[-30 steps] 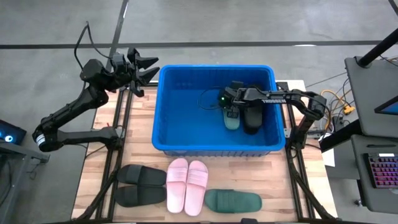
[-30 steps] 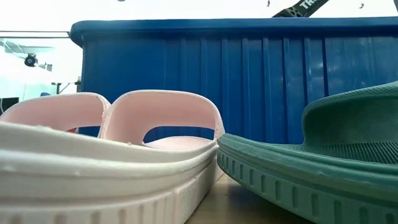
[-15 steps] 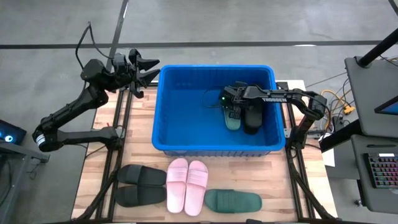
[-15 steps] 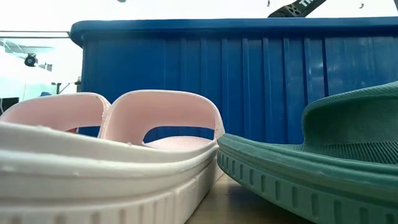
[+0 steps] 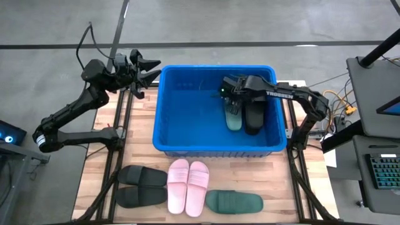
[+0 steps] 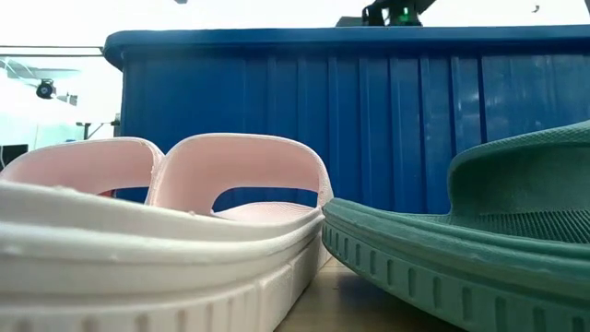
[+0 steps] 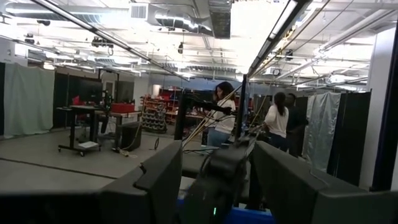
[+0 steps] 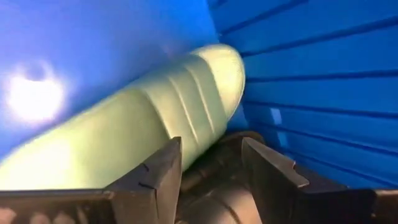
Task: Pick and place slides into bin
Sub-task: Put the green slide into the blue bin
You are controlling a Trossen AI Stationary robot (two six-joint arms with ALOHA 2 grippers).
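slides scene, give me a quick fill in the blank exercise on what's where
1. The pink slides lie on the table between the black pair and the single ____ slide.
2. The bin is coloured ____.
3. The ____ gripper hangs over the bin.
4. The left gripper is ____ the bin.

Missing words: green; blue; right; outside

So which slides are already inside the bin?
The green slide and black slide, side by side in the blue bin; the others lie on the table.

- We see the left half of the bin [image 5: 187, 112] floor bare.
- Two slides [image 5: 245, 115] and the right gripper [image 5: 232, 94] fill its right side.
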